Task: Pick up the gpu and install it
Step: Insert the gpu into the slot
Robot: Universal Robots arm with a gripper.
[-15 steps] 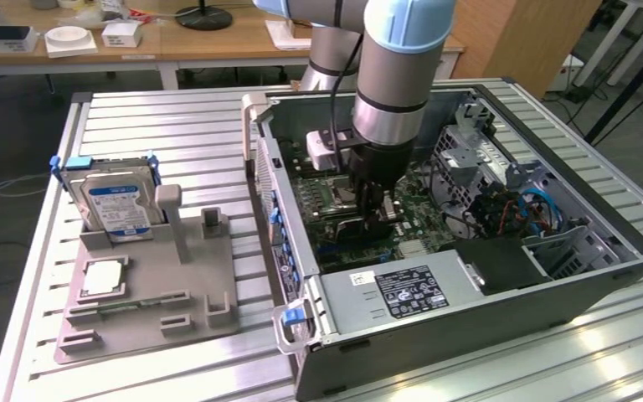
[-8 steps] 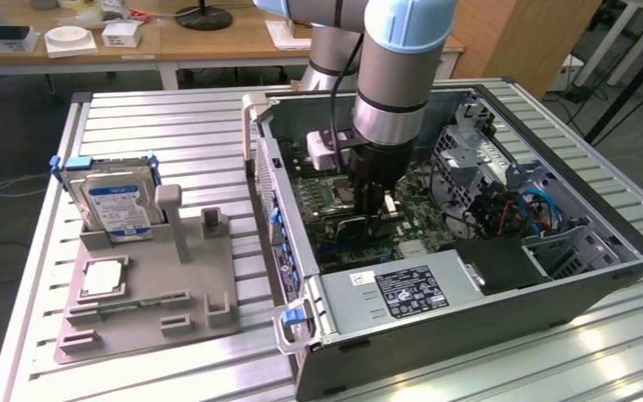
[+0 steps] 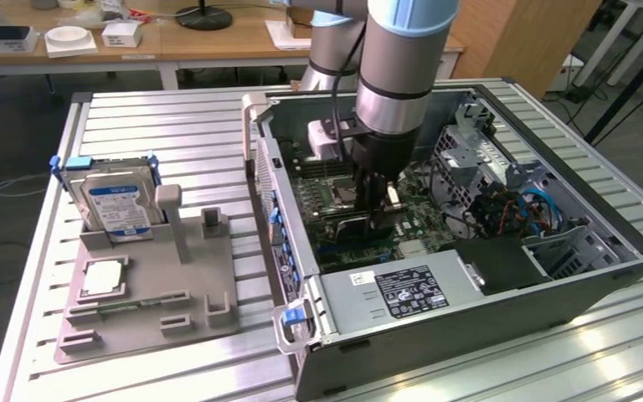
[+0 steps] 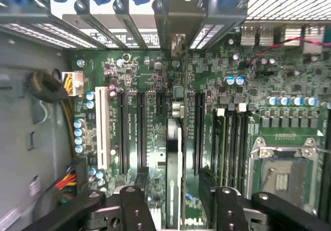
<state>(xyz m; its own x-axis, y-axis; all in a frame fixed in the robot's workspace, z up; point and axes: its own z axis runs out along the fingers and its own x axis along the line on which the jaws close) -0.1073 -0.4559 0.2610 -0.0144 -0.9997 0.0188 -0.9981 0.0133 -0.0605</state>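
Observation:
The gpu (image 4: 173, 158), a thin black card seen edge-on, stands upright in a slot of the green motherboard (image 4: 150, 75) inside the open computer case (image 3: 545, 285). Its end points toward the rear slot brackets (image 4: 178, 39). My gripper (image 4: 173, 189) straddles the card with its jaws open. The black fingers (image 4: 140, 187) stand on either side of the card, and a gap shows between each finger and it. In the exterior view the gripper (image 3: 375, 205) reaches straight down into the case over the motherboard.
A grey fixture tray (image 3: 177, 276) lies at the exterior view's left of the case, holding a silver hard drive (image 3: 115, 205), a processor chip (image 3: 104, 276) and a memory stick (image 3: 120, 306). The power supply (image 3: 405, 289), drive cage (image 3: 472, 142) and cables (image 3: 534, 209) crowd the case. The empty CPU socket (image 4: 282, 174) lies beside the slots.

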